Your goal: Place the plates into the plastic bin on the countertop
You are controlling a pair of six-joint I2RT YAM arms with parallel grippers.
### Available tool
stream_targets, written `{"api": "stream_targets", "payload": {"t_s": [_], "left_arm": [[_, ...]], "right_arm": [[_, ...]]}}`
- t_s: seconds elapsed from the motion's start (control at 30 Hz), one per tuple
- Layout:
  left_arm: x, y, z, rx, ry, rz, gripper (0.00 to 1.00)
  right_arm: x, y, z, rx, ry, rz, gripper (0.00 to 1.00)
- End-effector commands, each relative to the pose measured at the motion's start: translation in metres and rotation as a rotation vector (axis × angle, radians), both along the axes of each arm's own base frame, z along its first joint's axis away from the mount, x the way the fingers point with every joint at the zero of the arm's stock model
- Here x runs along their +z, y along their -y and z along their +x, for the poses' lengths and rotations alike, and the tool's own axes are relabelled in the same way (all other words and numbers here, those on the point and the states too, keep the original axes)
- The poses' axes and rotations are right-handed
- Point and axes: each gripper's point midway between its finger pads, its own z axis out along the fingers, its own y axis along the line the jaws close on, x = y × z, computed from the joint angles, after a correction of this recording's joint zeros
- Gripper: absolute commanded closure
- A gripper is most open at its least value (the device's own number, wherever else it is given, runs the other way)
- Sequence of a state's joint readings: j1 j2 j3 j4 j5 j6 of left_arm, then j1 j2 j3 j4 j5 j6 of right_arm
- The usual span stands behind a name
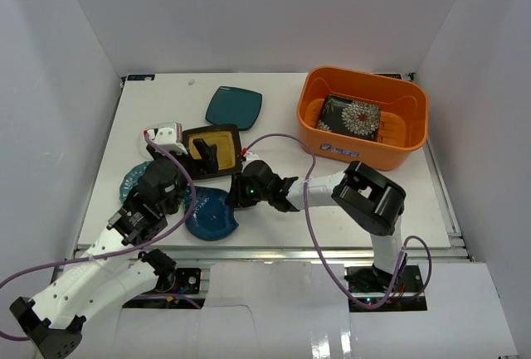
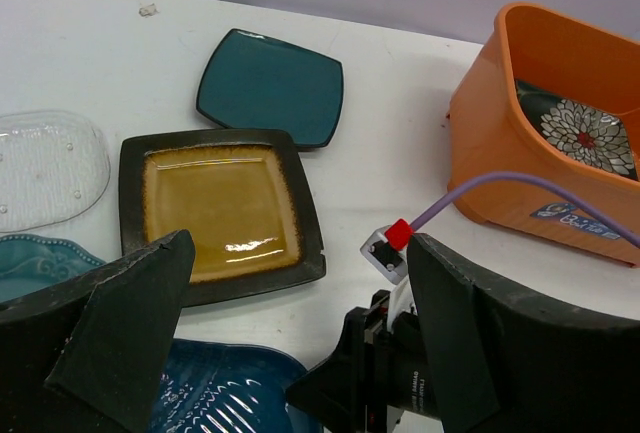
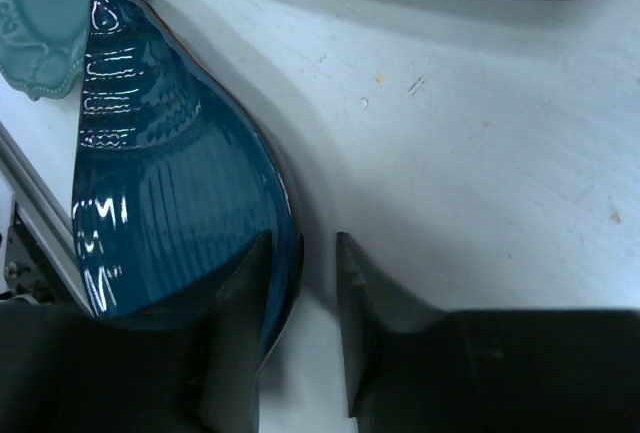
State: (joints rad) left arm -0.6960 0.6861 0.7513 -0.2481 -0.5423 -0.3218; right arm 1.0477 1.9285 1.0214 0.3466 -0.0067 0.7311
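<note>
Right gripper (image 3: 302, 243) straddles the rim of a dark blue plate (image 3: 170, 193) on the white countertop (image 1: 166, 98), well to the left of the plastic bin (image 1: 390, 153) and nearer the arm bases than the bin is. Its jaws stand narrowly parted: one finger lies over the plate's glossy face and the other on the table side of the rim, with a sliver of white showing between that finger and the edge (no clamp is visible).

The left gripper (image 2: 300, 248) hangs with its jaws spread wide and nothing between them. It is above the near edge of the black-rimmed yellow plate (image 2: 215, 208), which lies flat to the left of the bin. The dark teal plate (image 1: 234, 106) is the loose dish closest to the bin, just beyond the yellow one and touching it.

Farthest from the bin on that same side are a clear plate (image 2: 45, 168) and a light teal plate (image 1: 131, 181), the latter touching or just beside the dark blue one. Inside the bin lies the black floral plate (image 1: 352, 116). A purple cable (image 1: 307, 210) loops from the right arm across the countertop in front of the bin
</note>
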Motion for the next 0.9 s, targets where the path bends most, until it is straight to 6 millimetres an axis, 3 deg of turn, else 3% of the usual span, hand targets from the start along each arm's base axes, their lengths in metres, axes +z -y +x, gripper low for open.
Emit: {"api": "stream_targets", "payload": {"t_s": [0.0,0.03,0.13,0.2,0.23,0.27,0.33,0.37,0.43,0.47,0.53,0.57,0.63,0.67,0.7,0.73,0.8,0.83,0.87], "left_arm": [[0.003,0.004,-0.002,-0.028,0.019,-0.008,0.02],[0.004,0.004,-0.002,-0.03,0.02,-0.008,0.02],[0.004,0.006,-0.002,-0.04,0.021,-0.01,0.02],[0.006,0.006,-0.003,-0.044,0.025,-0.014,0.02],[0.006,0.007,-0.004,-0.048,0.024,-0.017,0.02],[0.006,0.008,-0.004,-0.054,0.026,-0.02,0.02],[0.009,0.012,-0.006,-0.078,0.028,-0.03,0.02],[0.01,0.013,-0.007,-0.088,0.03,-0.035,0.02],[0.015,0.016,-0.009,-0.107,0.035,-0.059,0.02],[0.02,0.021,-0.012,-0.14,0.04,-0.074,0.02],[0.029,0.026,-0.017,-0.171,0.043,-0.112,0.02],[0.036,0.031,-0.02,-0.201,0.046,-0.128,0.02],[0.037,0.037,-0.021,-0.222,0.026,-0.163,0.02],[0.035,0.042,-0.024,-0.25,0.005,-0.172,0.02],[0.033,0.047,-0.025,-0.265,-0.012,-0.185,0.02],[0.024,0.054,-0.025,-0.276,-0.066,-0.216,0.02],[0.008,0.068,-0.031,-0.334,-0.14,-0.251,0.02],[-0.002,0.075,-0.033,-0.343,-0.193,-0.288,0.02],[-0.009,0.08,-0.034,-0.356,-0.222,-0.302,0.02]], "right_arm": [[0.013,-0.02,0.009,-0.015,0.014,0.065,0.62],[0.013,-0.021,0.005,0.0,-0.002,0.07,0.75],[0.016,-0.012,-0.001,0.001,-0.006,0.065,0.86],[0.037,-0.001,-0.004,-0.007,0.024,0.081,0.92],[0.029,0.014,-0.011,-0.002,0.017,0.047,0.92],[0.052,0.022,-0.008,-0.024,0.061,0.071,0.92],[0.056,0.046,-0.014,-0.03,0.075,0.025,0.92],[0.089,0.057,-0.009,-0.04,0.14,0.058,0.92],[0.12,0.076,-0.001,-0.07,0.203,0.062,0.92],[0.146,0.105,0.014,-0.138,0.27,0.031,0.92],[0.177,0.137,0.033,-0.216,0.334,0.008,0.92],[0.213,0.166,0.052,-0.285,0.407,0.015,0.92],[0.247,0.201,0.074,-0.38,0.474,0.021,0.92],[0.277,0.232,0.095,-0.466,0.525,0.039,0.92],[0.287,0.249,0.105,-0.494,0.558,0.013,0.92],[0.291,0.282,0.129,-0.586,0.566,-0.027,0.92],[0.311,0.31,0.151,-0.637,0.603,-0.048,0.92],[0.301,0.32,0.167,-0.645,0.577,-0.073,0.92],[0.301,0.348,0.182,-0.712,0.575,-0.1,0.92]]}}
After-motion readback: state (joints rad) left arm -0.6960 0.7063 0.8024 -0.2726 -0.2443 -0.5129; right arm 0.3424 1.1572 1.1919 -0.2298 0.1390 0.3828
